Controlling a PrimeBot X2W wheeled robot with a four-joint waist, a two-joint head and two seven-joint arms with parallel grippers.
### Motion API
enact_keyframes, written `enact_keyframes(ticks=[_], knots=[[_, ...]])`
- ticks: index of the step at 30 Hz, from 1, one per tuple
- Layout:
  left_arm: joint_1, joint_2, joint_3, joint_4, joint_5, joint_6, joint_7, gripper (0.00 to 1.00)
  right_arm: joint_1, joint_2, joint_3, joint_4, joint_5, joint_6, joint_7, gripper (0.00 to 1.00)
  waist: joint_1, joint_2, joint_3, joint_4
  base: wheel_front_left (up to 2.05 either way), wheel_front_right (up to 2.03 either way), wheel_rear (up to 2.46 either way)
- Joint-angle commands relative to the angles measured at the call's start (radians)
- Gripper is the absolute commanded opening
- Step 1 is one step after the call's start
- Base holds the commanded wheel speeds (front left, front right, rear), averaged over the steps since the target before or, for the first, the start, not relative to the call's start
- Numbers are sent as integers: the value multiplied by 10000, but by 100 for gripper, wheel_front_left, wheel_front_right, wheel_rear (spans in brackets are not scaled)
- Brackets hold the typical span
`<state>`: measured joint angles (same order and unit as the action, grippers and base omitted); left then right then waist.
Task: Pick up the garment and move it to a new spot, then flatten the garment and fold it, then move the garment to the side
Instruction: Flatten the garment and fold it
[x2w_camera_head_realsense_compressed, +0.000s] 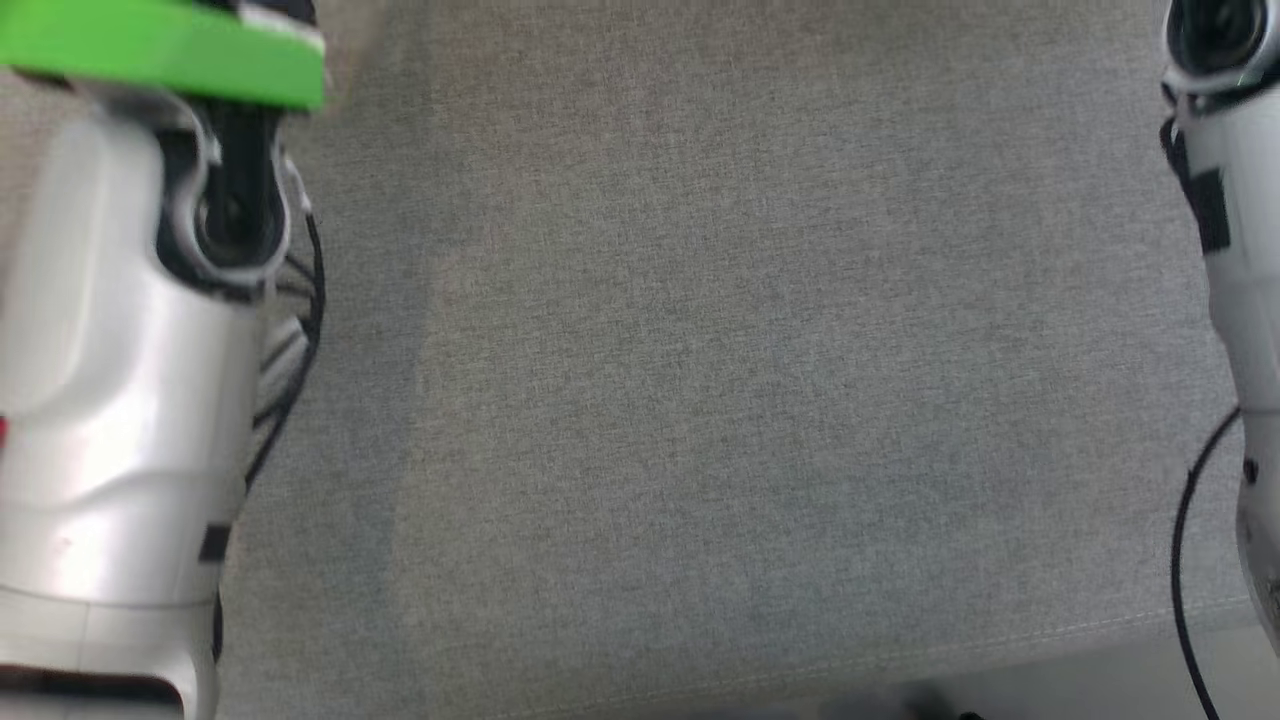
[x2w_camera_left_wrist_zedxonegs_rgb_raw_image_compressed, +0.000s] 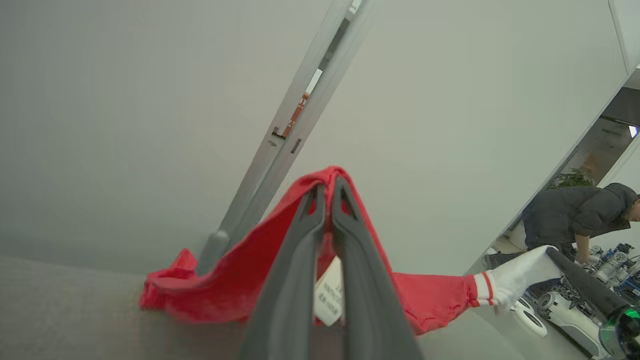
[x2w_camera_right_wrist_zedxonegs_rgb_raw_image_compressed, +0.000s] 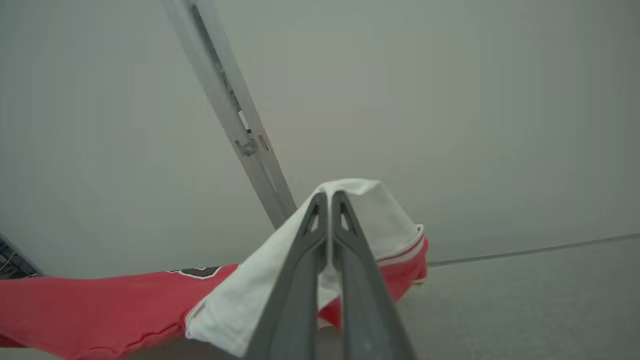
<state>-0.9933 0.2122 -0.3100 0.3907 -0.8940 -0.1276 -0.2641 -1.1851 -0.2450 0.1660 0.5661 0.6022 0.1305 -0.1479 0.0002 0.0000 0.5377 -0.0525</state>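
Red shirt (x2w_camera_left_wrist_zedxonegs_rgb_raw_image_compressed: 220, 292) stretches across the lower part of both wrist views. At the centre of the left wrist view, the left claw (x2w_camera_left_wrist_zedxonegs_rgb_raw_image_compressed: 327, 189) is pinched tight on the red cloth. At the centre of the right wrist view, the right claw (x2w_camera_right_wrist_zedxonegs_rgb_raw_image_compressed: 329, 196) is clamped on the white sleeve (x2w_camera_right_wrist_zedxonegs_rgb_raw_image_compressed: 230, 300).

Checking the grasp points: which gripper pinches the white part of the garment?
The right gripper: it is shut on the white part, while the left gripper is shut on red cloth of the garment.
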Motion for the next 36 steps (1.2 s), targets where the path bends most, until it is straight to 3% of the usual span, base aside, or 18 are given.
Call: enact_keyframes(ticks=[1,7,13,19,24,30,36], knots=[[623,15,-57,-9,-105,-41,5,0,621,-208,244,74,268,4,413,0,-2,0,-345,111,0,0,0],[3185,365,-485,34,18,-42,3,0,3408,-898,584,-606,1582,4,2243,0,-2,0,-1238,182,0,0,0],[4981,363,-430,38,-96,-43,1,0,6055,-1111,-341,-1843,1863,4,3754,0,-2,0,-2118,293,0,0,0],[6075,276,-657,30,-200,-41,0,0,8263,-470,-2155,-3199,900,4,4930,0,-2,0,-2735,448,0,0,0],[6668,334,-764,269,-92,-36,1,0,9958,650,-3396,-4817,-27,4,6485,0,-2,0,-3185,550,0,0,0],[7187,488,-1037,600,-45,-5,134,0,11366,1584,-4261,-6617,-860,4,8391,0,-2,0,-3546,550,0,0,0],[7633,629,-1236,697,-85,157,510,0,12147,1886,-4608,-7358,-1123,4,9489,0,-2,0,-3746,610,0,0,0]])
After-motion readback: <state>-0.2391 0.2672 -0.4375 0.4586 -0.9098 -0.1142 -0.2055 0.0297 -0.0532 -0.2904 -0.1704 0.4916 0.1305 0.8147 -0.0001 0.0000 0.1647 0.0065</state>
